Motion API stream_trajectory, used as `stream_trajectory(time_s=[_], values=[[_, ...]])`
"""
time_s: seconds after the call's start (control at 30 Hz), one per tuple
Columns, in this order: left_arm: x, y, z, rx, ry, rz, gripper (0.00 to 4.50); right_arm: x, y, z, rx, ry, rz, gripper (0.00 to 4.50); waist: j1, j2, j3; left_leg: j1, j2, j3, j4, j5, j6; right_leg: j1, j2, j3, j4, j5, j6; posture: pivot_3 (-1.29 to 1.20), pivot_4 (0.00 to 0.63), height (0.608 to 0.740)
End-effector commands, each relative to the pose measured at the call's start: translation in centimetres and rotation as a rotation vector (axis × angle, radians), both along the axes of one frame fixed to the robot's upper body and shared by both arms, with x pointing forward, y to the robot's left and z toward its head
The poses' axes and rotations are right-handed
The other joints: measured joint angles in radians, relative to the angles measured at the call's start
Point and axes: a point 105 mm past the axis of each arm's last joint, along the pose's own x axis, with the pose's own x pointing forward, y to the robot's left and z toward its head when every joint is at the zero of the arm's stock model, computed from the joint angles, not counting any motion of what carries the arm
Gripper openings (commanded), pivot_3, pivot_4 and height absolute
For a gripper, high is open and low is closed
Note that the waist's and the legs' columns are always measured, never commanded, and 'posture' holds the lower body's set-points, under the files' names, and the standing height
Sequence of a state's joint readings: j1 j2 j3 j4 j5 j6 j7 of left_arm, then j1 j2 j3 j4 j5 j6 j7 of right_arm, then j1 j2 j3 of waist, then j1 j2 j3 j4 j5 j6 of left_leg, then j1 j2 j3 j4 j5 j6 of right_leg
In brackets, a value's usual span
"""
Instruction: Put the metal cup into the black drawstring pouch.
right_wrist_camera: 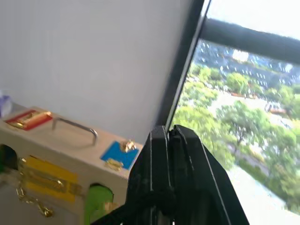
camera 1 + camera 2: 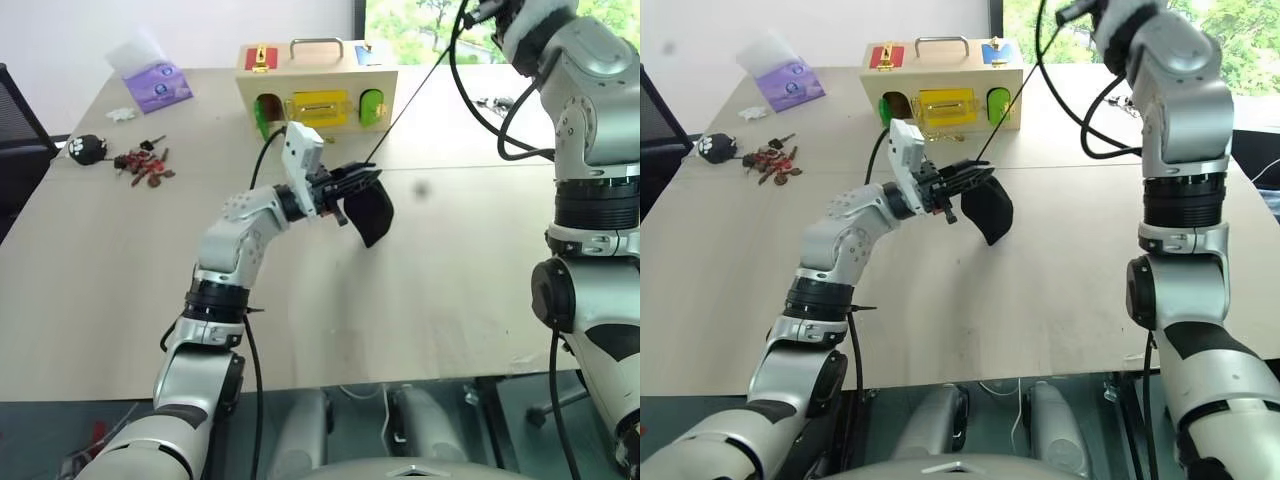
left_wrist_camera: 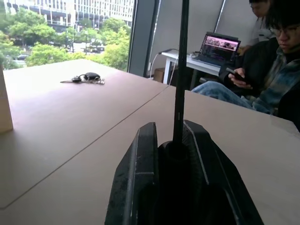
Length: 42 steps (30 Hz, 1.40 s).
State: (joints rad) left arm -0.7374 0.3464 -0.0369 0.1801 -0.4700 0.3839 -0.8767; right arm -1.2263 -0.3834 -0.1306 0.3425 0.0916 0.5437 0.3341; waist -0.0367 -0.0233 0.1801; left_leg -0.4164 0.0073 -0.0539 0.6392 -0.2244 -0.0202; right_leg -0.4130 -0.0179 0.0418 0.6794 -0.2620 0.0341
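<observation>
1. We take the wooden latch box [image 2: 315, 85] at the far side of the table [image 2: 450, 290] as our landmark.
2. In front of the box, raised above the tabletop, the left gripper [image 2: 362, 180] is clenched on the top of the black drawstring pouch [image 2: 370, 212], which hangs below its fingers.
3. A thin black cord [image 2: 415, 95] runs taut from the pouch up and to the right, past the box's right end.
4. The cord leads toward the right gripper [image 1: 166, 154], held high to the right of the box; its fingers are pressed together, and they seem to pinch the cord, though we cannot see that contact clearly.
5. We cannot make out the metal cup; it may sit inside the pouch.
6. Left of the box lie a bunch of keys [image 2: 147, 163] and a purple tissue pack [image 2: 155, 82].
7. Beyond the table, in the left wrist view, a person [image 3: 262, 70] sits looking at a phone.
</observation>
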Motion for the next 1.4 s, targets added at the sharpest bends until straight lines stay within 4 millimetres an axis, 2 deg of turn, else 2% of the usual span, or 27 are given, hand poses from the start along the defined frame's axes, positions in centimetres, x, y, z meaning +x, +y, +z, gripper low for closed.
stream_trajectory(time_s=[0.03,0.23,0.3,0.37,0.43,0.53,0.6,0.67,0.7,0.77,0.87,0.9,0.93,0.97,1.0,1.13,1.27,1.4], values=[[0.9,2.6,-1.0,0.038,0.022,0.101,0.2,-0.7,-5.0,2.3,0.071,-0.089,-0.136,0.0,-0.003,0.0,0.0,0.0,0.0,0.0,0.0,0.0,0.0,0.0,0.0,0.0,0.0,0.0,0.0,0.0,0.15,0.74],[2.2,3.9,1.3,0.084,-0.068,0.208,0.2,-0.5,-7.7,0.5,0.085,-0.05,-0.2,0.0,-0.005,0.002,0.001,0.0,0.0,0.001,-0.001,0.0,0.0,-0.001,0.0,0.001,0.0,0.0,0.0,0.0,0.15,0.74],[3.0,4.2,2.6,0.104,-0.121,0.257,0.2,-0.8,-8.5,-0.7,0.067,-0.032,-0.215,0.0,-0.003,0.002,0.001,0.0,0.0,0.001,-0.001,-0.001,0.001,-0.001,0.0,0.001,0.0,0.0,0.0,0.0,0.15,0.74],[3.2,3.8,3.1,0.143,-0.166,0.259,0.2,-1.0,-9.0,-2.3,0.045,0.004,-0.214,0.0,0.002,0.002,0.001,0.0,0.0,0.001,-0.001,-0.002,0.004,0.0,0.0,0.0,0.0,0.0,0.0,0.0,0.15,0.74],[3.2,2.6,2.1,0.193,-0.191,0.239,0.2,-1.5,-8.8,-5.3,-0.001,0.079,-0.166,0.0,0.003,0.002,0.001,0.0,0.0,0.002,-0.001,-0.002,0.004,0.0,0.0,0.001,-0.001,0.0,0.0,0.0,0.15,0.74],[2.7,0.1,-1.0,0.281,-0.179,0.184,0.2,-2.7,-8.1,-11.2,-0.087,0.238,-0.085,0.0,0.008,0.002,0.0,-0.001,0.0,0.002,-0.001,-0.002,0.004,0.0,0.0,0.001,-0.001,0.0,0.0,0.0,0.15,0.74],[1.6,-2.1,-3.4,0.3,-0.15,0.106,0.2,-4.1,-7.4,-15.1,-0.13,0.337,-0.027,0.0,0.012,0.003,0.0,-0.001,0.0,0.002,-0.001,-0.002,0.004,0.0,0.0,0.0,-0.002,0.0,0.0,0.0,0.15,0.74],[0.2,-3.8,-4.3,0.233,-0.092,0.05,0.2,-5.9,-6.5,-18.3,-0.179,0.415,0.051,0.0,0.011,0.003,0.001,-0.001,0.0,0.002,0.0,-0.003,0.004,0.0,0.0,0.001,-0.001,0.0,0.0,0.0,0.15,0.74],[-0.2,-4.2,-4.4,0.212,-0.074,0.037,1.2,-6.5,-6.3,-19.2,-0.2,0.437,0.067,0.59,0.005,0.003,0.001,-0.001,0.0,0.003,0.0,-0.004,0.006,-0.001,0.0,0.002,-0.001,0.0,0.0,0.0,0.15,0.74],[-1.2,-4.5,-3.9,0.162,-0.055,0.016,1.9,-8.1,-5.7,-20.5,-0.204,0.473,0.119,1.23,-0.007,0.005,0.002,-0.001,0.001,0.003,0.002,-0.004,0.006,0.0,0.001,0.002,0.001,0.0,0.001,0.0,0.15,0.74],[-2.7,-3.9,-3.0,0.12,-0.037,-0.015,3.23,-9.5,-5.6,-21.5,-0.219,0.5,0.15,2.6,-0.009,0.005,0.002,0.002,0.001,0.003,0.006,-0.004,0.006,0.0,0.002,0.004,0.007,0.0,0.001,0.0,0.15,0.74],[-3.1,-3.2,-2.8,0.106,-0.017,-0.007,3.89,-10.2,-5.6,-21.7,-0.218,0.509,0.163,3.24,-0.009,0.005,0.002,0.002,0.001,0.003,0.008,-0.004,0.006,0.0,0.002,0.004,0.009,0.0,0.001,0.0,0.15,0.74],[-3.7,-2.5,-2.6,0.094,0.0,-0.004,4.3,-10.8,-5.7,-22.0,-0.221,0.517,0.176,3.68,-0.008,0.005,0.002,0.003,0.002,0.003,0.01,-0.004,0.006,0.001,0.003,0.003,0.01,0.0,0.001,0.0,0.15,0.74],[-4.4,-1.5,-2.3,0.071,0.025,0.005,4.47,-11.5,-5.9,-22.2,-0.227,0.52,0.183,3.95,-0.008,0.005,0.001,0.003,0.001,0.003,0.01,-0.004,0.006,0.001,0.003,0.003,0.011,0.0,0.001,0.0,0.15,0.74],[-5.0,-0.7,-2.1,0.052,0.045,0.023,4.5,-12.1,-6.1,-22.2,-0.226,0.518,0.19,4.43,-0.007,0.006,0.001,0.003,0.001,0.003,0.011,-0.004,0.006,0.001,0.003,0.004,0.013,0.0,0.001,0.0,0.15,0.74],[-6.7,1.9,-2.2,0.011,0.104,0.12,4.5,-14.1,-6.5,-21.5,-0.217,0.467,0.22,4.43,-0.002,0.005,0.001,0.002,0.003,0.001,0.014,-0.004,0.006,0.002,0.002,0.003,0.013,-0.001,0.001,0.0,0.15,0.74],[-8.3,4.8,-4.1,0.068,0.163,0.242,4.5,-15.8,-6.5,-21.4,-0.24,0.451,0.267,4.43,-0.001,0.005,0.001,0.005,0.002,0.002,0.015,-0.004,0.007,0.005,0.002,0.003,0.013,-0.001,0.002,0.0,0.15,0.74],[-10.3,7.5,-5.5,0.058,0.24,0.309,4.5,-16.2,-7.2,-22.5,-0.257,0.479,0.241,4.43,-0.001,0.005,0.001,0.006,0.003,0.002,0.014,-0.004,0.006,0.005,0.003,0.003,0.013,-0.001,0.002,0.0,0.15,0.74]])
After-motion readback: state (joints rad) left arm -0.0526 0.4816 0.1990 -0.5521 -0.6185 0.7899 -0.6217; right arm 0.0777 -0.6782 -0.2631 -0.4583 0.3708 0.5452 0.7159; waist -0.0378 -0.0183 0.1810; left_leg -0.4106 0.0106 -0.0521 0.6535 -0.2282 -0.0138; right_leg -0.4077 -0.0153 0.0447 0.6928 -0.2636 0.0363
